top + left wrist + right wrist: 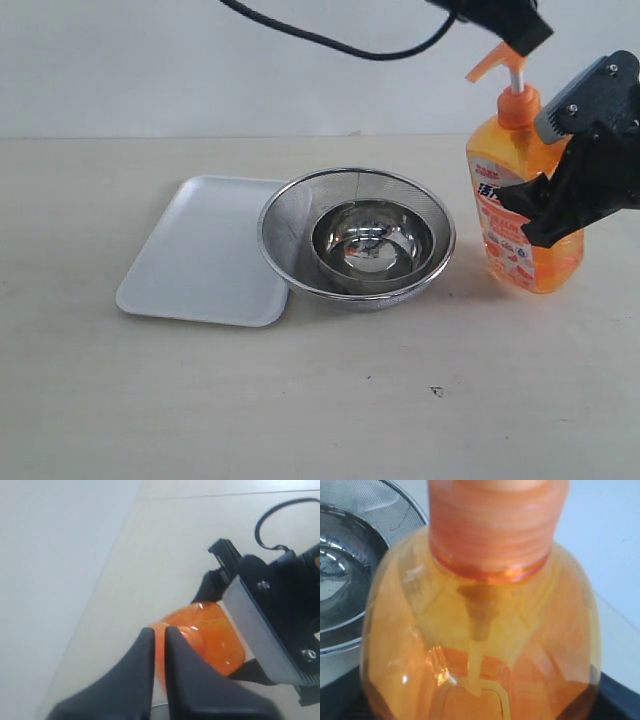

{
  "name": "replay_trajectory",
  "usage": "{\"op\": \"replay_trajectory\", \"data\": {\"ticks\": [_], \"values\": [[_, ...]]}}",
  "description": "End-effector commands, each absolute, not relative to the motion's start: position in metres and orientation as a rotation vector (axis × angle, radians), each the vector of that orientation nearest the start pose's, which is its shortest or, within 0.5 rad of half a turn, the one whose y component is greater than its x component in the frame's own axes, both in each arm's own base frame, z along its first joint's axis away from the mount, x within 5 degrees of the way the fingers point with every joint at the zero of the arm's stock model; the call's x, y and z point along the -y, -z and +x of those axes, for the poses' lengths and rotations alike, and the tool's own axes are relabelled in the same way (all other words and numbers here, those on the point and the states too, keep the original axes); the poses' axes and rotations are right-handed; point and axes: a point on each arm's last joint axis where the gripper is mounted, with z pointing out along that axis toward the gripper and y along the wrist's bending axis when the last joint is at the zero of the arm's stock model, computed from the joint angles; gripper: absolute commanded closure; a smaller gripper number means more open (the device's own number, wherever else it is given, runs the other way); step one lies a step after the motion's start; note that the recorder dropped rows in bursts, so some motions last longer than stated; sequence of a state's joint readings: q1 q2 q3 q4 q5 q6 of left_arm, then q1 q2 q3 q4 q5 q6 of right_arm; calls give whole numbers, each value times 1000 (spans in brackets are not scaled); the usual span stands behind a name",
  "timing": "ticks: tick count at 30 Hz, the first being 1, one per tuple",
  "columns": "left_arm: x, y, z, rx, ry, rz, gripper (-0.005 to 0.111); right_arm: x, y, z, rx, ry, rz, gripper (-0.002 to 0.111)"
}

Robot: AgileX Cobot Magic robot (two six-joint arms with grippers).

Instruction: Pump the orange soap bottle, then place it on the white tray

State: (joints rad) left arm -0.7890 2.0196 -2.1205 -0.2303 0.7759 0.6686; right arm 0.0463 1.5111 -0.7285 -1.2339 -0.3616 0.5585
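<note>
The orange soap bottle (520, 215) is held up off the table at the right. My right gripper (545, 210) is shut on its body from the right side. In the right wrist view the bottle (480, 630) fills the picture, with dark fingers (620, 695) at its sides. My left gripper (510, 25) hangs right over the orange pump head (497, 62), whose white stem is raised. Its fingers (145, 645) stand shut, almost together, above the orange top (210, 635). The white tray (200, 250) lies flat at the left.
A round steel mesh strainer (290, 225) holds a small shiny steel bowl (372, 240) and sits between tray and bottle, its edge overlapping the tray's right rim. A black cable (330, 40) hangs across the top. A small dark speck (436, 391) marks the table front.
</note>
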Motion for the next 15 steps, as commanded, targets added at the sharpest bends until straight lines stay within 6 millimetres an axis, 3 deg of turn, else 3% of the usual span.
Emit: {"op": "replay_trajectory", "data": {"ticks": [1, 10, 15], "values": [[338, -395, 326, -1614, 239, 1330, 102, -49, -229, 300, -1798, -29, -934, 108], [331, -396, 335, -1622, 199, 1279, 102, -48, -231, 303, -1745, 28, -949, 108], [328, -397, 338, -1626, 196, 1267, 102, -50, -230, 315, -1720, 29, -950, 108]]}}
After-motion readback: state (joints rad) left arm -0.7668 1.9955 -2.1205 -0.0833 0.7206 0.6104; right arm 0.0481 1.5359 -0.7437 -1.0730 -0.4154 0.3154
